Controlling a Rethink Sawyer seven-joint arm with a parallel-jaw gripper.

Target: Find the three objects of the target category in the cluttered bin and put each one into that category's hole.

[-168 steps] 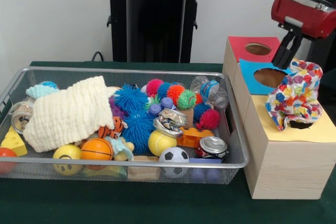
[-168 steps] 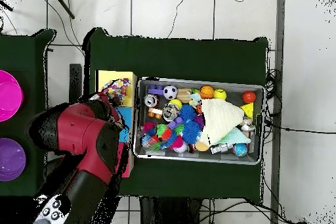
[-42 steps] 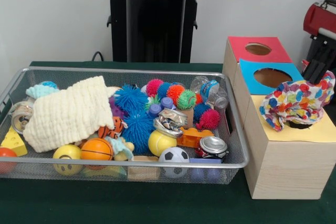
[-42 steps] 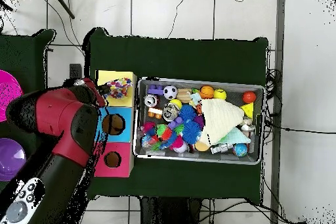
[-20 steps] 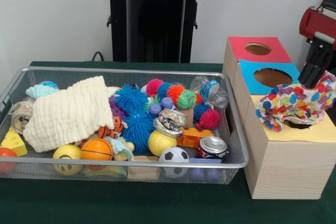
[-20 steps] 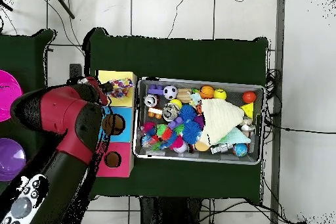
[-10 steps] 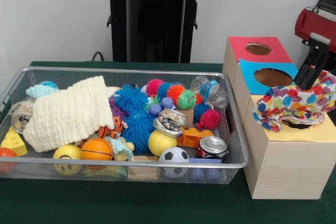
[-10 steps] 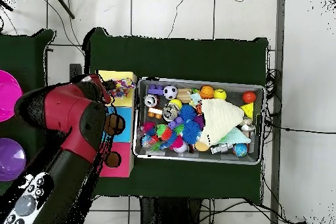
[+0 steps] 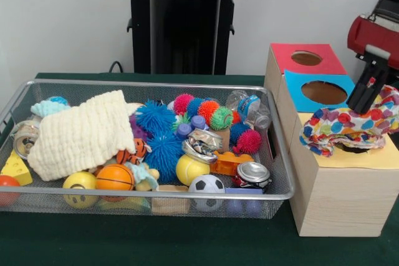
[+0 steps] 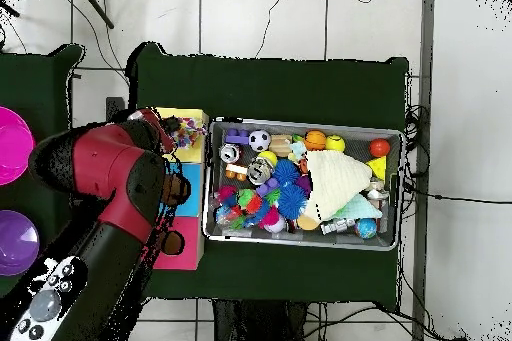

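A cloth with many coloured dots point(image 9: 343, 129) lies spread over the yellow top point(image 9: 374, 157) of the wooden box, covering most of its dark hole point(image 9: 356, 149). My gripper point(image 9: 361, 105) comes down at the cloth's right rear edge, and that edge rises up to its tip; the gripper looks shut on it. In the overhead view the red arm point(image 10: 110, 172) covers the gripper, and only part of the cloth point(image 10: 183, 135) shows on the yellow top. The wire bin point(image 9: 156, 82) holds a cream towel point(image 9: 81, 132) and several toys.
Behind the yellow top are a blue top with a hole point(image 9: 323, 92) and a red top with a hole point(image 9: 306, 58). The bin point(image 10: 305, 125) holds spiky balls, sport balls, crushed cans and a bottle. Two pink and purple bowls point(image 10: 10, 147) sit at the overhead view's left edge.
The cloth stood bunched on the box beside my gripper; it has since sunk and spread flat over the yellow top. The gripper has shifted slightly right and lower. Bin contents are unchanged.
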